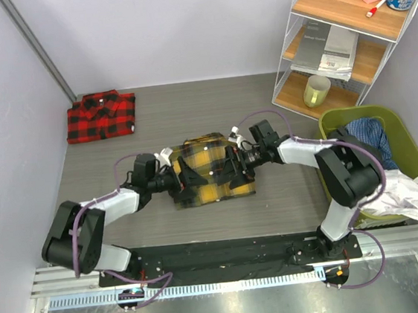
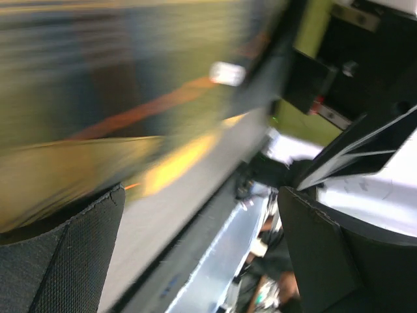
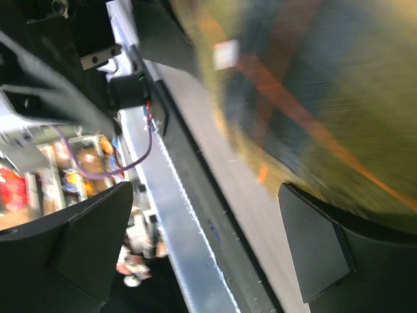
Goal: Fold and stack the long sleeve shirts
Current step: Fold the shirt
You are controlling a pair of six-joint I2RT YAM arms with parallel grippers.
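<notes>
Yellow-and-black shirt (image 1: 209, 168) lies folded mid-tabletop (image 1: 189, 114). Left fingers (image 2: 65, 261) and right fingers (image 3: 85, 241) are spread wide, one pair at each side edge of it, gripping nothing. Red-and-black shirt (image 1: 101, 115) sits folded at the far left corner, well apart. Risk, as I judge it: a fingertip snags the soft flannel and drags a fold open, or an uneven lift lets the bundle sag. Both wrist views are blurred, so I cannot confirm contact. Green basket (image 1: 340, 120) and wire shelf (image 1: 346, 37) stand to the right, off that path.
</notes>
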